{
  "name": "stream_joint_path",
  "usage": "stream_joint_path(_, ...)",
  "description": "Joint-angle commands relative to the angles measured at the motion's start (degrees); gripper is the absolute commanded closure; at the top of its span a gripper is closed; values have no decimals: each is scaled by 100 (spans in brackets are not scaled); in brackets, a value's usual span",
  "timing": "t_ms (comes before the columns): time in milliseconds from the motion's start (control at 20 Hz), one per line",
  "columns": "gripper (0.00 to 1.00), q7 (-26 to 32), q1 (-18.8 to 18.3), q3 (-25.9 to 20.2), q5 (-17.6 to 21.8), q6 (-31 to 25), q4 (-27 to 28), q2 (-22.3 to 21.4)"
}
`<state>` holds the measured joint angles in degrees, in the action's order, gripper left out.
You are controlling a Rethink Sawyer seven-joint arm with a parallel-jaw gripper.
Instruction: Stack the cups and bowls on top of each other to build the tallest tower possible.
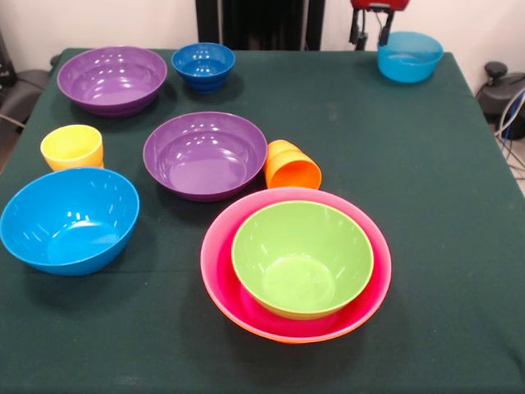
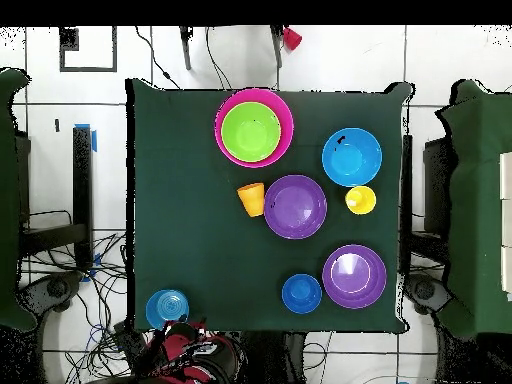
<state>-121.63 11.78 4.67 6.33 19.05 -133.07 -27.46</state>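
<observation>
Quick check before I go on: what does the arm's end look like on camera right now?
In the front view only the gripper shows: a red block at the top edge with two short dark fingers hanging from it. The overhead view shows the arm as red and black housings at the table's edge.

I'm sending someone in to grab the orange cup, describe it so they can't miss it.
Start at the big pink bowl holding the green bowl. Just behind it, beside the middle purple bowl, is the orange cup. Unlike the upright yellow cup, it lies tipped on its side.
</observation>
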Motion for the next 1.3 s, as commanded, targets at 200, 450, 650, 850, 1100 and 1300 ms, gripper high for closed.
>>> stream_joint_path(200, 0, -692, -22, -333, 53, 195, 589, 208)
stream_joint_path(450, 0, -689, 18, -319, 11, 114, 554, 132)
stream_joint_path(650, 0, -659, 27, -307, -18, -21, 532, 56)
stream_joint_path(850, 0, -637, 41, -297, -9, -4, 570, 115)
stream_joint_path(1100, 0, -729, -242, -588, 60, -176, 457, -45)
stream_joint_path(1300, 0, -910, -346, -812, 32, -7, 404, -70)
